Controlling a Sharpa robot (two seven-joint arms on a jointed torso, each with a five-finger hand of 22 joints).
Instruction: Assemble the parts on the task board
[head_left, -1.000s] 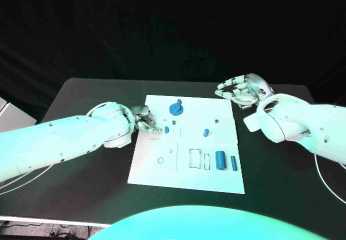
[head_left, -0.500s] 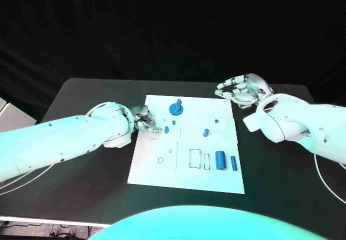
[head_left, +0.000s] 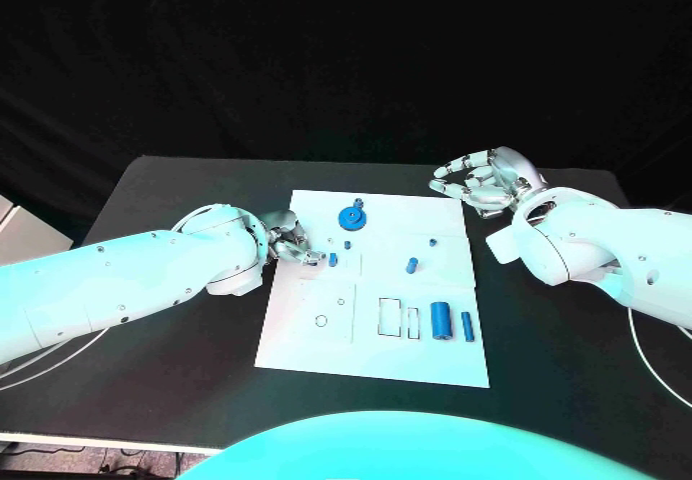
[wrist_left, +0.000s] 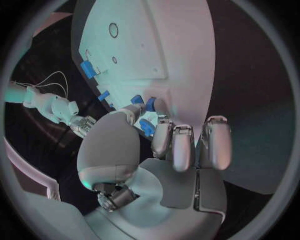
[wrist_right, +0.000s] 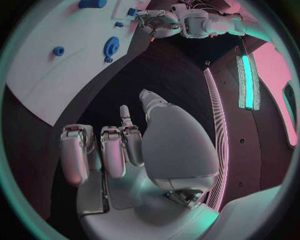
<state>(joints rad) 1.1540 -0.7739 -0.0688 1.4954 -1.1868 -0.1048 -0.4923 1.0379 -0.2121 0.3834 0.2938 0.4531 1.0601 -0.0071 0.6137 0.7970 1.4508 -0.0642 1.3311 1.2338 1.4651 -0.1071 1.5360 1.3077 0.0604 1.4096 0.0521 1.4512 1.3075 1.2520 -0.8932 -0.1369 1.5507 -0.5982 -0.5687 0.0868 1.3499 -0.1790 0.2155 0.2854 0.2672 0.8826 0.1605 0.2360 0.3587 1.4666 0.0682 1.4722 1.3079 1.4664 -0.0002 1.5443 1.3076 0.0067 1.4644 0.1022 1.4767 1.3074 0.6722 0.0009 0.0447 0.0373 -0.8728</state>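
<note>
Head view, table: black table (head_left: 173, 190) carries the white task board (head_left: 378, 345) at centre; dark backdrop behind.
Head view, parts: blue gear (head_left: 352, 216) stands near the board's far edge; small blue peg (head_left: 413, 265) mid-board; wide blue cylinder (head_left: 441, 320) and thin blue pin (head_left: 467, 326) lie side by side by the board's right edge, next to outlined slots.
Head view, left hand: left hand (head_left: 293, 243) sits over the board's left edge, fingertips closed on a small blue part (head_left: 333, 259).
Head view, right hand: right hand (head_left: 483, 180) is raised just off the board's far right corner, fingers curled inward, nothing in them, well apart from the parts.
Left wrist view: left hand (wrist_left: 164, 140) fingers bent together over the board (wrist_left: 181, 50); small blue part (wrist_left: 149, 104) pinched at thumb and fingertip.
Right wrist view: right hand (wrist_right: 131, 145) curled, palm empty, above bare table; board (wrist_right: 44, 75) with gear (wrist_right: 111, 46) lies beyond; left hand (wrist_right: 156, 20) at the board's far side.
</note>
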